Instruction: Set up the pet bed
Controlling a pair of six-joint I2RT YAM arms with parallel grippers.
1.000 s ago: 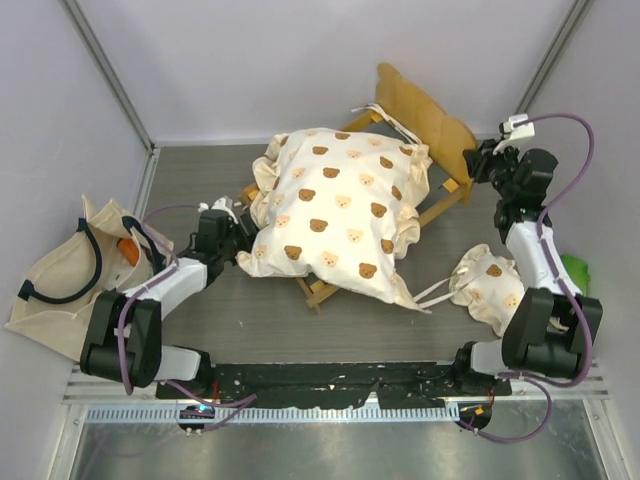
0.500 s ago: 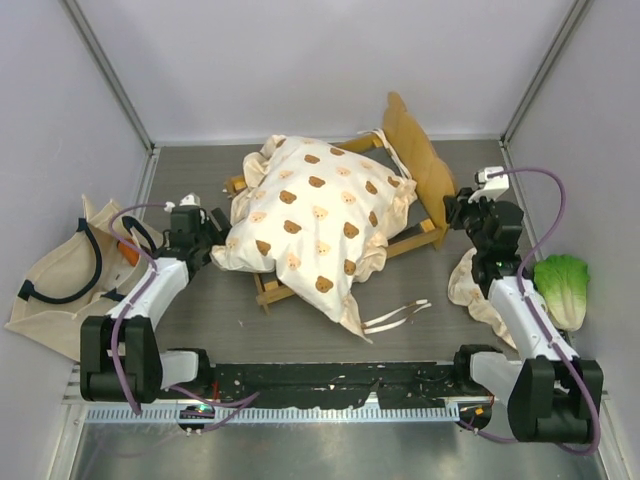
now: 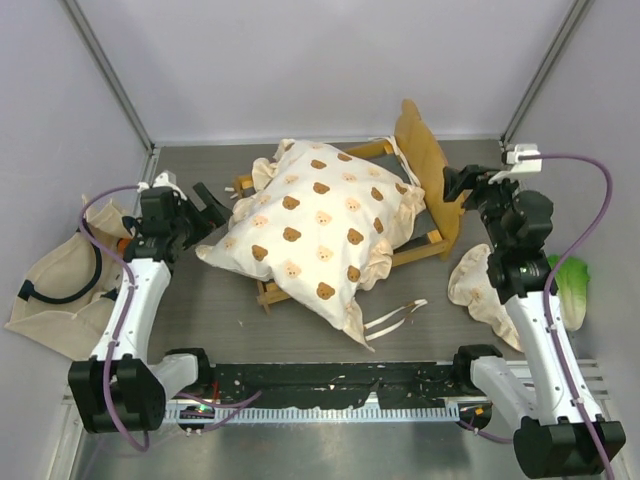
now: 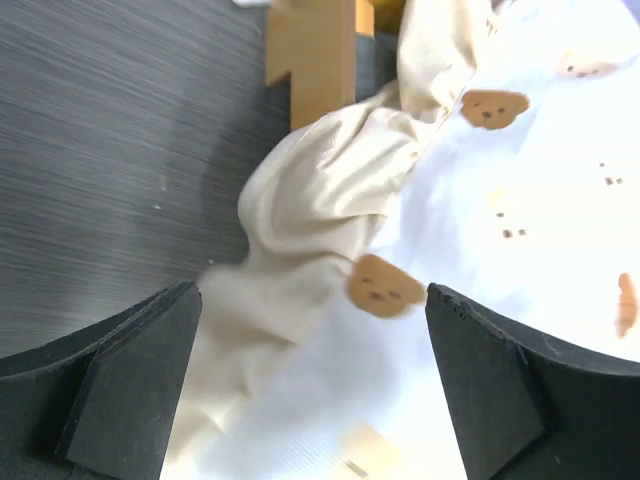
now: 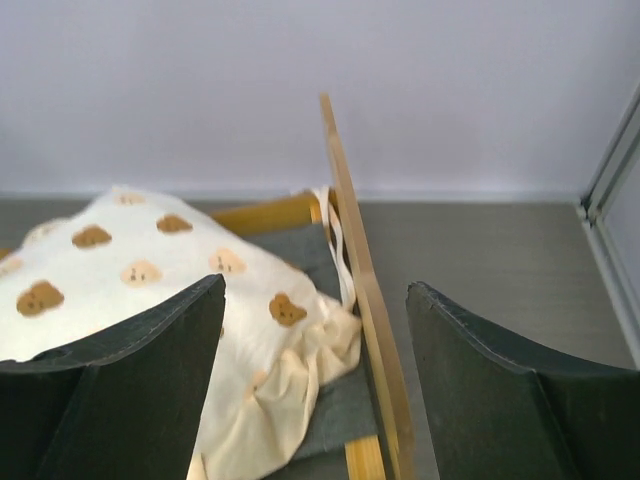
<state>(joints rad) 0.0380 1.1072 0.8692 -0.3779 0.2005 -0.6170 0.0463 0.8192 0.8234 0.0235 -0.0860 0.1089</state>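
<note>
light-wood pet bed [image 3: 424, 150] sits angled mid-table, its bear-print cushion [image 3: 310, 230] draped across the frame and spilling over the near rail. left gripper [image 3: 208, 206] is spread wide at the cushion's left corner. right gripper [image 3: 455, 183] gapes beside the bed's upright end, gripping nothing.

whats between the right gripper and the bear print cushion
The light-wood scalloped headboard stands between the open right gripper and the cream bear-print cushion. The top view shows it, and the right wrist view shows it edge-on between the fingers.
</note>
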